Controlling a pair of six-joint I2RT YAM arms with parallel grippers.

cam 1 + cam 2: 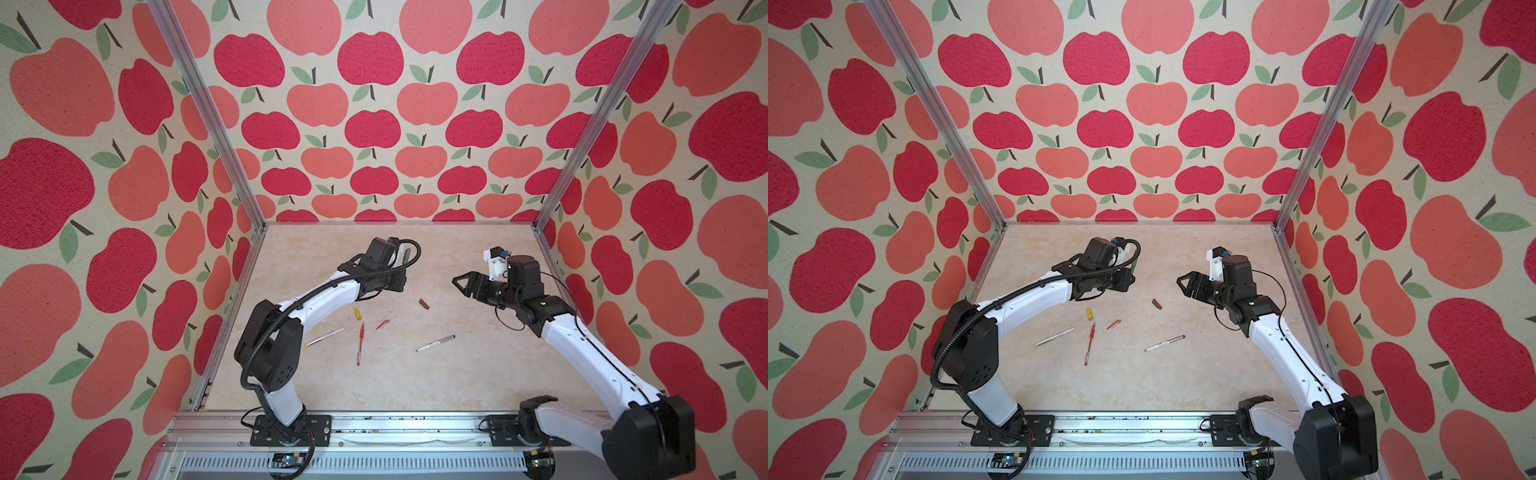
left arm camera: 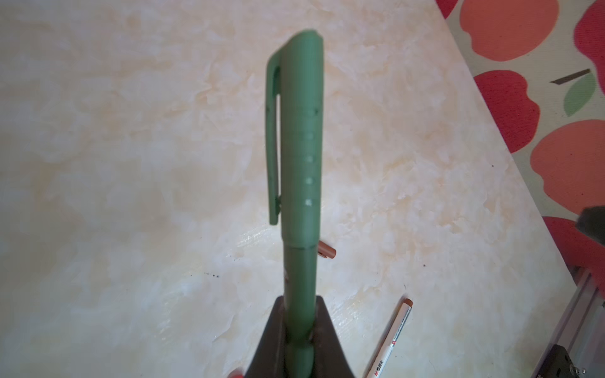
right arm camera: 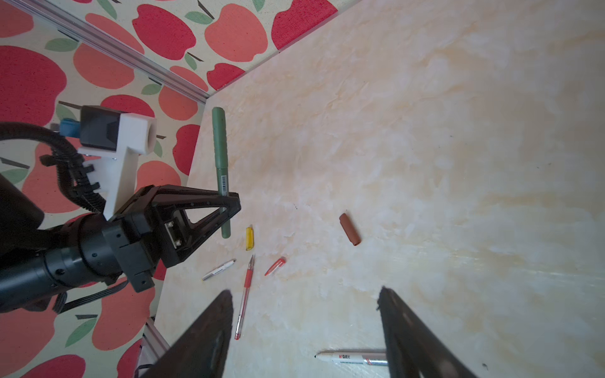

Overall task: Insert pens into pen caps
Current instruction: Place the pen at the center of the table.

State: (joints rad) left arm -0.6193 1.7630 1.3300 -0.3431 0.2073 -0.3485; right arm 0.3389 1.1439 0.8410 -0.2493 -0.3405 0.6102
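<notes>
The marbled tabletop [image 1: 457,374] carries every loose piece in a cluster near its middle, within reach of both arms. The left gripper [image 3: 234,204] hangs above the middle of the tabletop with its jaws clamped on the barrel of the dark green pen [image 3: 220,157], well down toward the tail end. That grip leaves the whole front of the pen free, and the left wrist view shows why it matters: the dark green cap [image 2: 302,131] sits over the writing end, clip to one side, apparently pushed home, so this pair looks finished and ready to be set down. The right gripper [image 3: 304,291] hovers opposite, level with its partner and pointed toward it, with its jaws spread wide and nothing between them; it seems placed either to have let go of the cap or to reach for the next piece. Below lie the three pens not yet capped, all flat and apart from one another: the brown-tipped white pen [image 1: 436,343] nearest the right arm, the red pen [image 1: 359,345] in the middle and the yellow-tipped white pen [image 1: 325,336] nearest the left arm. Their caps lie just beyond them, each near its own pen, which should make matching easy: the maroon-brown cap [image 1: 424,304], the yellow cap [image 1: 356,314] and the red cap [image 1: 382,324], which is close beside the red pen's tip.
</notes>
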